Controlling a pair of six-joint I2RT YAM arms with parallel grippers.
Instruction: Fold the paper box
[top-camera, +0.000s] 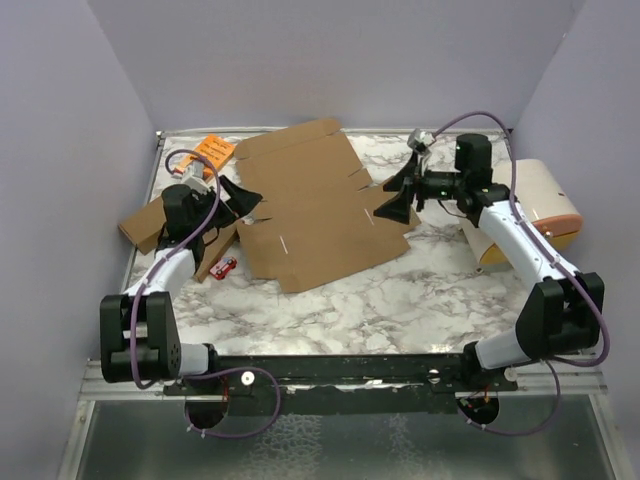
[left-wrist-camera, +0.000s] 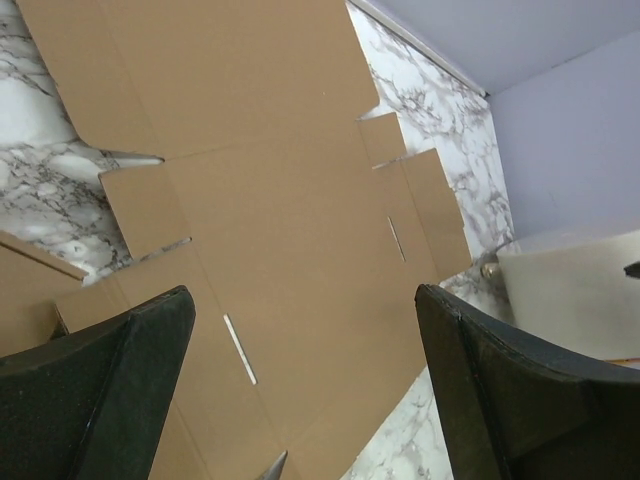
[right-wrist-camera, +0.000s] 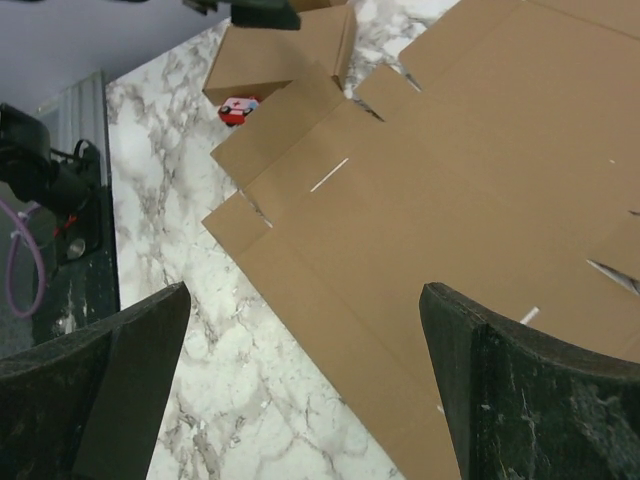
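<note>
At the far left, a smaller brown cardboard piece (top-camera: 140, 222) is partly covered by the left arm, so its outline is incomplete. Just near of it lies a small red-and-white toy car. An orange book (top-camera: 213, 150) sits by the back wall, beyond the left gripper (top-camera: 248, 205).

The left gripper's fingers (left-wrist-camera: 100, 400) are spread wide at the left edge of the paper box (top-camera: 320, 205); whether they touch the cardboard cannot be told. The paper box lies opened out as one big sheet in the middle of the table (top-camera: 400, 290), flaps and slits showing. Both wrist views cut off its outer parts.

The right gripper (top-camera: 393, 198) is at the sheet's right edge, fingers (right-wrist-camera: 530, 400) also set wide, and contact is again unclear. Behind the right arm a cream object with an orange band (top-camera: 548, 200) is half hidden, and its kind is unclear.

The sheet's far edge runs close to the back wall. Its near corner points toward the arm bases, with bare marble in front of it and to the near right. The left side is crowded by the cardboard piece and the red item.
</note>
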